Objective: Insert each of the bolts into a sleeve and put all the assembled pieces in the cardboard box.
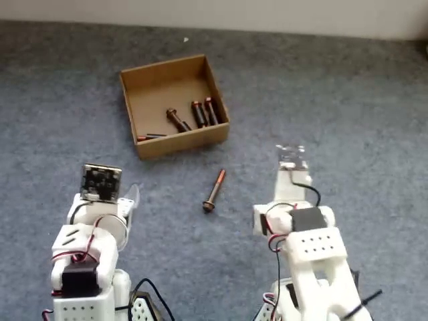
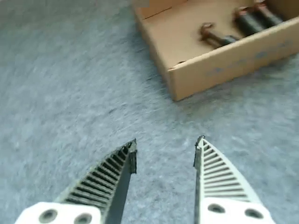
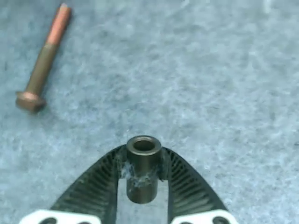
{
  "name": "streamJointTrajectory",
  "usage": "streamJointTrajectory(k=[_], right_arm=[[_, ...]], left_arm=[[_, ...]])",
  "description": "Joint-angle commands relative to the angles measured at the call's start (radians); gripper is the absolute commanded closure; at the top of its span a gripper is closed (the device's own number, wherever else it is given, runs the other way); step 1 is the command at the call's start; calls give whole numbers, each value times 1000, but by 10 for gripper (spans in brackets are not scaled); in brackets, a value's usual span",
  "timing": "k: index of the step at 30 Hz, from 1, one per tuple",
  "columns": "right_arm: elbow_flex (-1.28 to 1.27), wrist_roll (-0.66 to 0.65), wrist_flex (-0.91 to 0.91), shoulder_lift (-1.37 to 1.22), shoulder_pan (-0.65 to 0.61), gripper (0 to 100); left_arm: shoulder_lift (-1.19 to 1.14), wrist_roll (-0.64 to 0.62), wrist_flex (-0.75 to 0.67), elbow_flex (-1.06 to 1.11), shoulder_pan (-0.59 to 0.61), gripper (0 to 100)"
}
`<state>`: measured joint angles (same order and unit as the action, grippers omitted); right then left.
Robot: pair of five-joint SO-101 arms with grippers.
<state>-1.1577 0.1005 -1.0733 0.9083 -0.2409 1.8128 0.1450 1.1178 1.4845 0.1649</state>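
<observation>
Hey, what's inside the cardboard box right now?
The open brown cardboard box holds three dark copper-ended metal pieces lying flat, plus a fourth against the near wall, which partly covers it.

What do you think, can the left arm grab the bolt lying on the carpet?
Probably yes. The left tool is open and empty, and the bolt lies on bare carpet to its right with nothing blocking it. The tool points toward the cardboard box, so it would have to turn first.
</observation>
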Motion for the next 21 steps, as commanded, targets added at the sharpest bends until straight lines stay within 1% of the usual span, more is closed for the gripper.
streamJointTrajectory(k=[1,6,10,15,17,21], right_arm=[[-31,-9,114,44,77,993],[-114,-9,203,44,90,993],[-145,-9,228,44,90,993],[-147,-8,228,44,91,993],[-147,26,228,45,96,993],[-139,72,229,50,159,993]], left_arm=[[7,37,94,-168,-125,779],[5,37,167,-278,-213,780],[-48,37,184,-325,-259,780],[-323,37,181,-452,-288,780],[-458,35,181,-519,-311,780],[-711,34,180,-631,-378,780]])
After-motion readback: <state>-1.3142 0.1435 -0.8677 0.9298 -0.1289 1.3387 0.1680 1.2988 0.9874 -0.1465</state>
